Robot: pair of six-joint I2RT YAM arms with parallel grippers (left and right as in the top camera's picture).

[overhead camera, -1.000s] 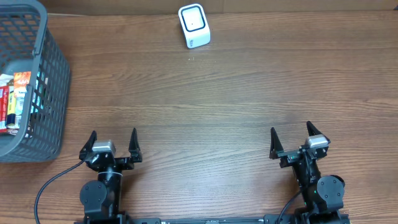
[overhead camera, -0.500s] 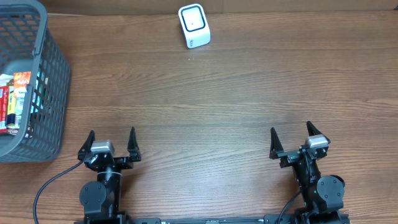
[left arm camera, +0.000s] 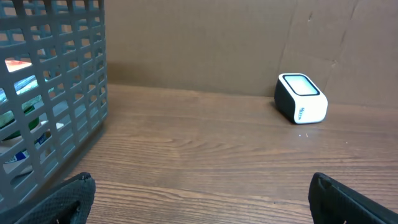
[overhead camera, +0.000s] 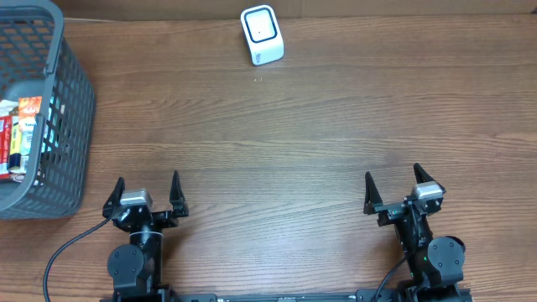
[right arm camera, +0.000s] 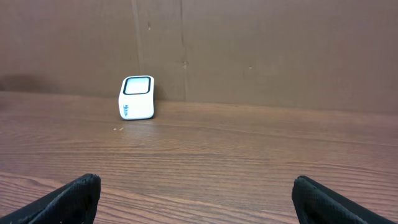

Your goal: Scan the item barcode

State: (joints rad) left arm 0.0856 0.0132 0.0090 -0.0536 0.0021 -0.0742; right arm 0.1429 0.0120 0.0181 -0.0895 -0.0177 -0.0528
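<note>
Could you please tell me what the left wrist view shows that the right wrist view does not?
Only the left wrist view shows the grey basket with packaged items behind its mesh, plus the open left tool. Only the right wrist view shows the open right tool. Both show the white scanner, the wooden table and the brown backdrop.

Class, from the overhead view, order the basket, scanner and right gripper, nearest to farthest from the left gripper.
From the left gripper:
1. basket, just left of it
2. scanner, at the far edge
3. right gripper, across on the right
</note>
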